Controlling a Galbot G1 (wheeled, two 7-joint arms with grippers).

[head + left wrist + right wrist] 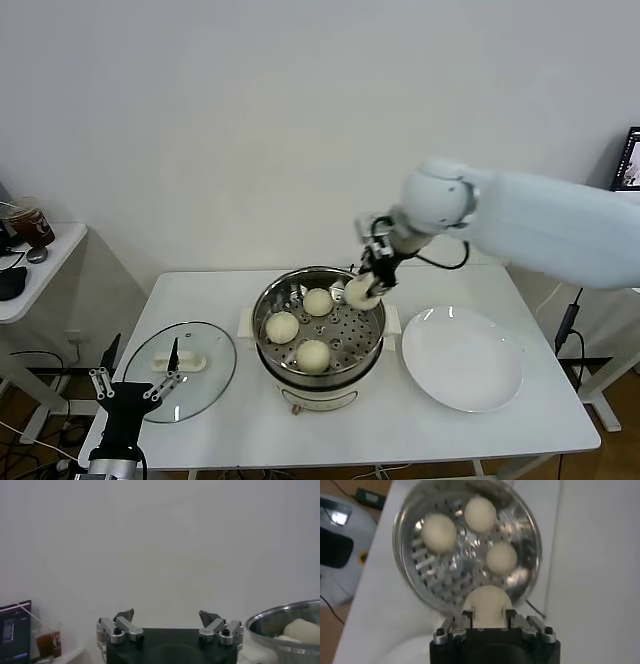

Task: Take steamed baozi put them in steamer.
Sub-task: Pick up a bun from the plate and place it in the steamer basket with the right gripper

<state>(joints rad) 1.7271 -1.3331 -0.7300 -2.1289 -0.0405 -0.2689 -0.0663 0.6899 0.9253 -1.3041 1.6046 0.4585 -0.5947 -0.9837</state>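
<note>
While three buns sit in the steamer (372,330) below it, the right end effector (366,287) clenches the last baozi (359,292); lowering and releasing come next. The left end effector (130,385) is parked, released.

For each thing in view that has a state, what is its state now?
Steamer: uncovered, three baozi on its tray.
Fourth baozi: gripped, above the steamer's rim, not yet set down.
Right gripper: shut on the fourth baozi.
Left gripper: open, empty, parked raised at the table's left corner.
Lid: off, lying on the table left of the steamer.
Plate: empty, right of the steamer.
</note>
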